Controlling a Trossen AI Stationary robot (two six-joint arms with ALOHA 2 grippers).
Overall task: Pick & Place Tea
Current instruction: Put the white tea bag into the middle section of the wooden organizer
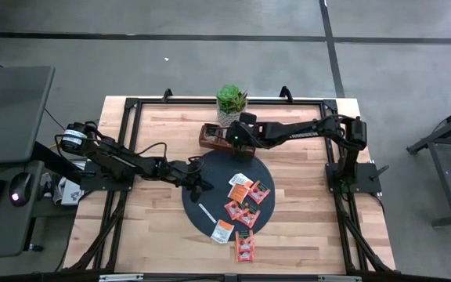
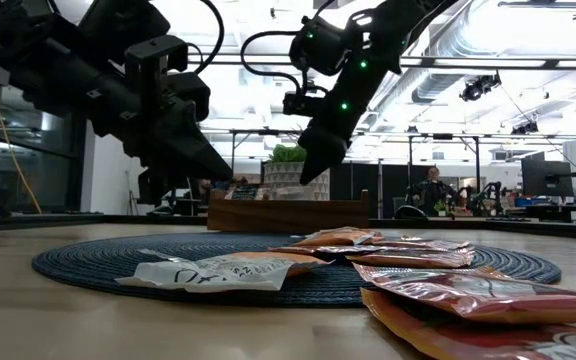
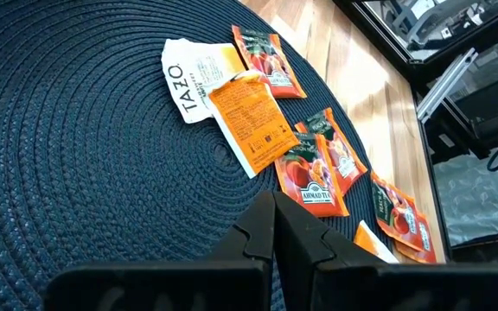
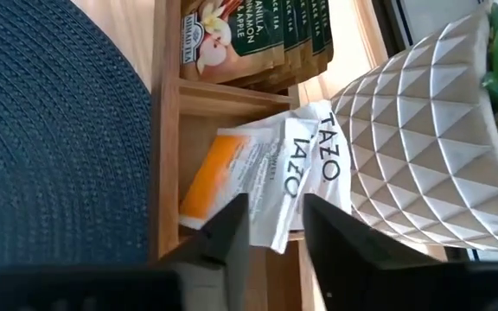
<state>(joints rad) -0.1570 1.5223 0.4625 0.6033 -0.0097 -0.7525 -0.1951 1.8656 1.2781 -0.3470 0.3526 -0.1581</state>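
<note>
Several tea sachets (image 1: pixel 245 211) lie flat on the right half of the dark round mat (image 1: pixel 206 192), some of them orange-red, one white with an orange one (image 3: pixel 249 121) overlapping it. My left gripper (image 3: pixel 275 233) is shut and hovers over the mat's left part (image 1: pixel 200 186), short of the sachets. My right gripper (image 4: pixel 275 220) is open, pointing down over the wooden compartment tray (image 1: pixel 210 137). Below it, white TAZO sachets (image 4: pixel 305 164) lie in one compartment, and dark green sachets (image 4: pixel 258 30) stand in the one beside it. In the low view the right gripper (image 2: pixel 313 170) hangs just above the tray (image 2: pixel 288 212).
A white faceted plant pot (image 4: pixel 422 130) stands right behind the tray, at the table's far edge (image 1: pixel 231 102). A thin white strip (image 1: pixel 207 213) lies on the mat's near left part. Two sachets (image 1: pixel 244 247) sit at the mat's near rim. Bare wood lies to the left and right of the mat.
</note>
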